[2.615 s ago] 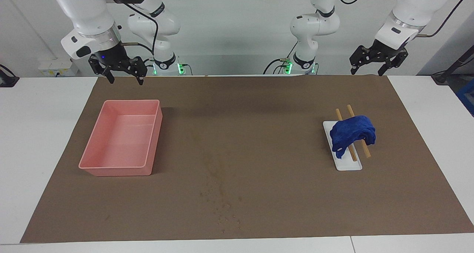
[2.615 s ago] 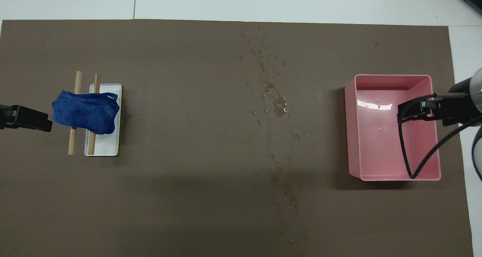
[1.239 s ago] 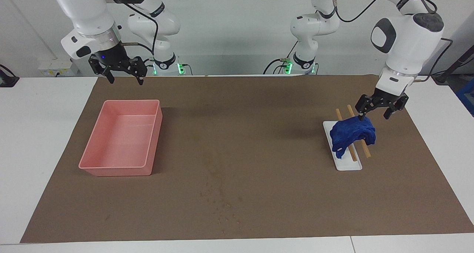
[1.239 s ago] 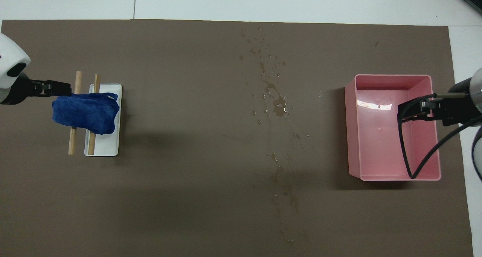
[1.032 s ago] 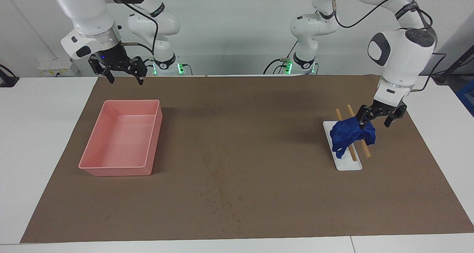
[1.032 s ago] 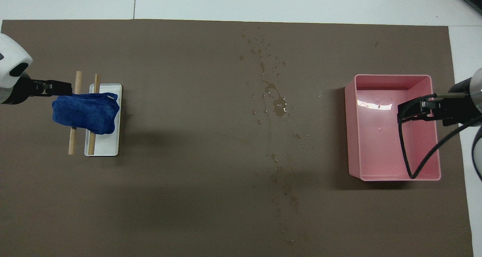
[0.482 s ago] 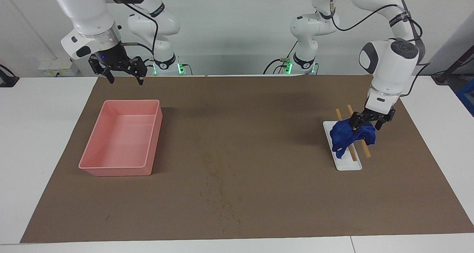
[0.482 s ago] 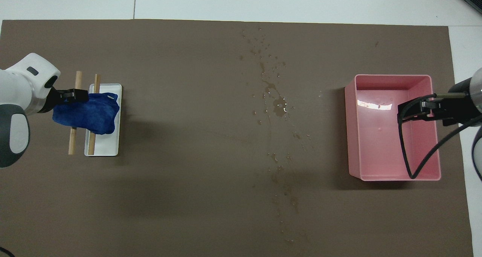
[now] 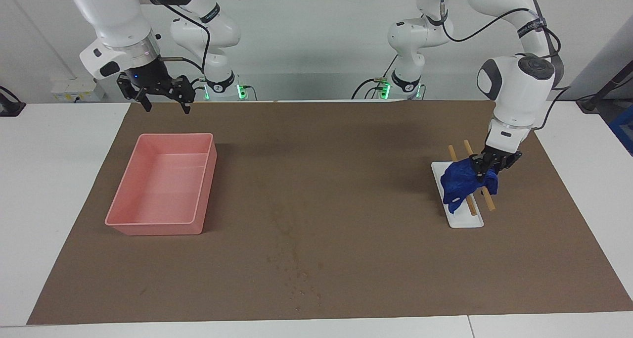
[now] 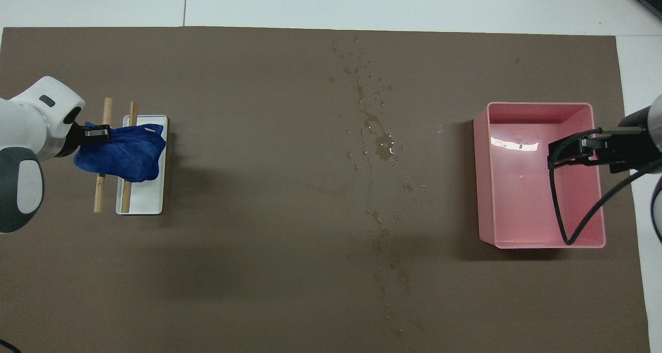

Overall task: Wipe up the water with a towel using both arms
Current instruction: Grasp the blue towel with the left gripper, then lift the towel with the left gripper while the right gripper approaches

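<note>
Left gripper (image 9: pixel 487 171) closes on the blue towel (image 9: pixel 462 181), draped over 2 wooden sticks (image 9: pixel 487 198) on a white tray (image 9: pixel 465 221) for easy pickup; right gripper (image 9: pixel 163 98) waits, spread wide, above the pink bin (image 9: pixel 148 224).

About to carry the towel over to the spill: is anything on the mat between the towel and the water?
Nothing visible. The left gripper is closing on the towel, draped over two wooden rods on a white tray. Bare mat lies between it and the water. The right gripper waits near the pink tray.
</note>
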`<state>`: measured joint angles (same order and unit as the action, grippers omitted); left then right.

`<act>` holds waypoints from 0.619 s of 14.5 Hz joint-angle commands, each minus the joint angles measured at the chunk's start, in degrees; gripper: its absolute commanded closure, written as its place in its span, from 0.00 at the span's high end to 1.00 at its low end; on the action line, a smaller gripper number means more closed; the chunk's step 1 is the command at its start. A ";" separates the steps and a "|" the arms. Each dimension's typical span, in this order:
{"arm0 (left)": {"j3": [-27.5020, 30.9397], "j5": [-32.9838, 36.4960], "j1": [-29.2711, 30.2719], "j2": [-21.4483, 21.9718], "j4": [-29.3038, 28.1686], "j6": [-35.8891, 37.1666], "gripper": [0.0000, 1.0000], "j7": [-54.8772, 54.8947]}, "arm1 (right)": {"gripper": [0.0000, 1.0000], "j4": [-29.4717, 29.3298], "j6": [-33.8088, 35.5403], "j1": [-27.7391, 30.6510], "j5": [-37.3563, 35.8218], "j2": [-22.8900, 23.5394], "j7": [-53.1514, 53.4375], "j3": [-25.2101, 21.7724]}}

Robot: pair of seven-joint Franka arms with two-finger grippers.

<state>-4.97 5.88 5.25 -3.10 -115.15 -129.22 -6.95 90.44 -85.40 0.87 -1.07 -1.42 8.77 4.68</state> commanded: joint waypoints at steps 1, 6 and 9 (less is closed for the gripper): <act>0.23 0.72 -0.50 -1.28 6.58 8.86 0.00 -2.10 | 1.00 1.32 -0.56 0.80 1.34 -1.13 -0.95 0.24; 0.05 -12.44 -0.59 -1.30 13.37 22.07 0.00 -24.13 | 1.00 1.23 -0.56 0.37 1.34 -1.04 -0.94 0.24; -0.04 -20.97 -0.59 0.46 13.28 27.16 0.00 -35.47 | 1.00 1.05 -0.30 0.01 2.47 -1.13 -0.42 0.59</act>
<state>-5.26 -10.59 4.90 -3.36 -102.88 -105.97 -35.22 90.44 -85.40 0.59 -0.75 -1.44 8.77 4.89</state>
